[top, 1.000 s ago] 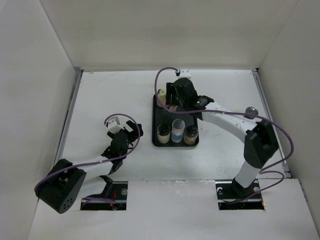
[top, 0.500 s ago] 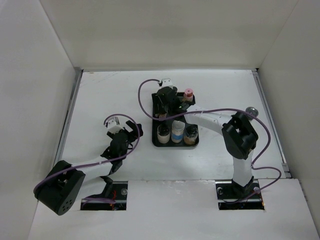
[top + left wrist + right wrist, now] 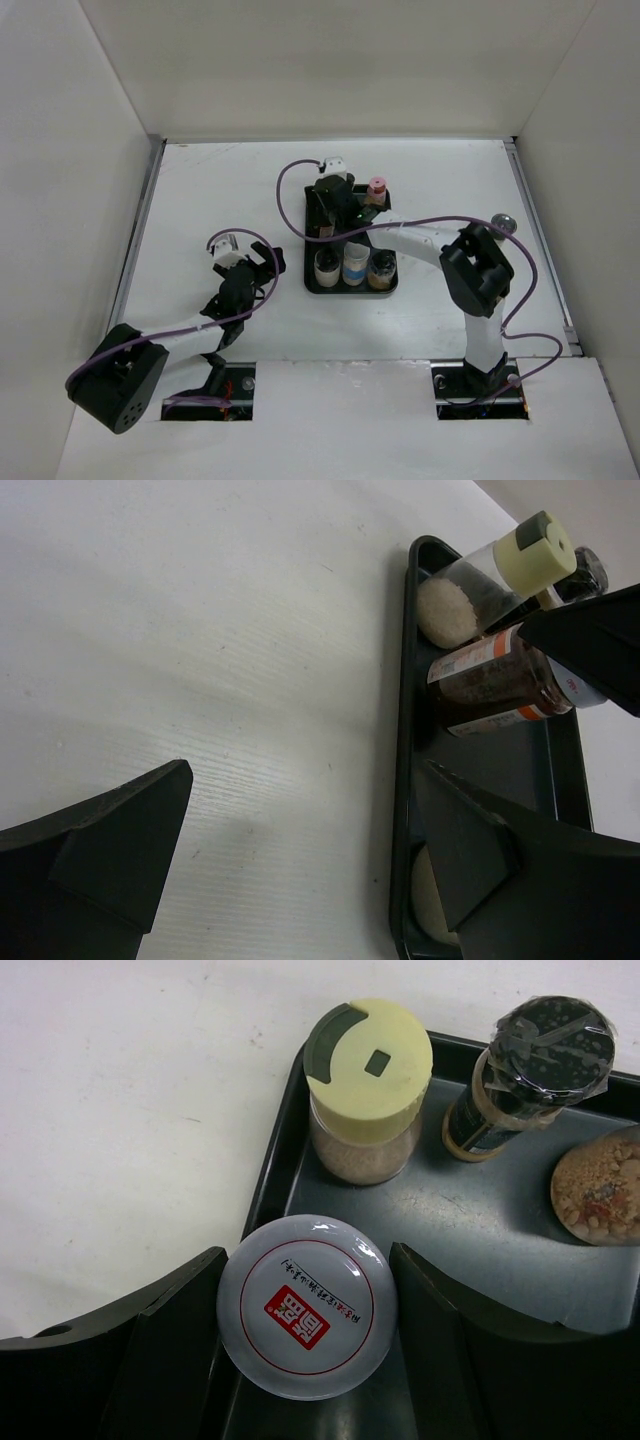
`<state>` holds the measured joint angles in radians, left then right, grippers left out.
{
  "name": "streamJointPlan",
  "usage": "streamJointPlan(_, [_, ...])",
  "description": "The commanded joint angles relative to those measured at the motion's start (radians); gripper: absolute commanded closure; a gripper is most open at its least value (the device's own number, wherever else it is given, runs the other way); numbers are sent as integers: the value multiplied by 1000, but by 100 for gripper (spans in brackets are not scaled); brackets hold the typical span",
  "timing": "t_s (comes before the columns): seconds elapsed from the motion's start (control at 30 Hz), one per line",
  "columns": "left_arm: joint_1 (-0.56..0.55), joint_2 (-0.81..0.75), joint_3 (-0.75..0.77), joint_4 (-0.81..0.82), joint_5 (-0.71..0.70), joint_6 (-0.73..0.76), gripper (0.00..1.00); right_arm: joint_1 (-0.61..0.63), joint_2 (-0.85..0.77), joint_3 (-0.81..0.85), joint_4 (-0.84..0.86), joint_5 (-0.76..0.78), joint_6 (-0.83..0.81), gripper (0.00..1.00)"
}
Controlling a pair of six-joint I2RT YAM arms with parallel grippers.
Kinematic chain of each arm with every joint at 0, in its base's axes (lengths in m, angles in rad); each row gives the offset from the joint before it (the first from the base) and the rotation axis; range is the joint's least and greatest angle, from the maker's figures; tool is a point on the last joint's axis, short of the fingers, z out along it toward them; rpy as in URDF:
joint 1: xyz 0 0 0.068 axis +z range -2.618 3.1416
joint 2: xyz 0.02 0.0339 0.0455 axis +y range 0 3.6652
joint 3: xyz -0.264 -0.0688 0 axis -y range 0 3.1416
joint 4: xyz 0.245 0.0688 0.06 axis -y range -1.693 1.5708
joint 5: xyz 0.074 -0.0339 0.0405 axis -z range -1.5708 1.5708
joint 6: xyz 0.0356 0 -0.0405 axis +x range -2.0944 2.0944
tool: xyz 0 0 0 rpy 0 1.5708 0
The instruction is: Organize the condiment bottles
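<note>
A flat black tray [image 3: 350, 289] holds several condiment bottles. Its front row has a tan jar [image 3: 326, 265], a taller blue-white bottle [image 3: 355, 262] and a brown jar [image 3: 381, 267]. A pink-capped bottle [image 3: 377, 187] stands at the back. My right gripper [image 3: 326, 212] is over the tray's back left, shut on a silver-lidded jar [image 3: 307, 1305] standing in the tray [image 3: 480, 1220]. Beyond it stand a yellow-capped bottle [image 3: 368, 1070] and a black-capped bottle [image 3: 545, 1050]. My left gripper [image 3: 262, 262] is open and empty above the table, left of the tray [image 3: 403, 730].
A small silver round object [image 3: 503, 222] lies on the table at the right. White walls close in the table on three sides. The right arm's purple cable [image 3: 290, 190] loops left of the tray. A jar of tan crumbs [image 3: 600, 1185] stands at the right.
My right gripper swung from the tray's back right to its back left, uncovering the pink-capped bottle, then held still. The left arm has barely moved.
</note>
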<state>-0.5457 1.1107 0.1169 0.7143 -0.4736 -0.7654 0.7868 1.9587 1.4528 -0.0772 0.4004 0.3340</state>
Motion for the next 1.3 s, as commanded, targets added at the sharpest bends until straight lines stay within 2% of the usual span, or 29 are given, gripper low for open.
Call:
streamJointPlan(0.0, [-3,-31,-10,36,7,8,6,4,-6,-9,120,34,-1,41])
streamJointPlan(0.27, [-1,-49,-13,31,12,8,6,9,11,-26,117,26,8,35])
streamJointPlan(0.43, [2,-71,-16,22,13,6,6,12,-29,-14,116,31,11,24])
streamJointPlan(0.57, [0,-83,-17,19,16,6,6,13,-93,-2,97,47,7,5])
streamJointPlan(0.67, [6,-107,-23,7,12,6,6,13,-155,0,88,60,-12,1])
streamJointPlan(0.8, [7,-130,-25,-10,10,6,6,-8,-277,-34,67,107,-26,0])
streamJointPlan(0.97, [-6,-153,-31,-19,1,6,6,-141,-573,-236,53,280,-32,0])
streamJointPlan(1.13, [-36,-166,-31,-33,-19,6,6,-390,-848,-469,-76,590,-18,0])
streamJointPlan(1.2, [-47,-167,-31,-33,-19,6,6,-511,-897,-525,-127,612,8,0])
streamJointPlan(1.27, [-58,-161,-28,-33,-23,6,6,-597,-899,-543,-153,557,20,0])
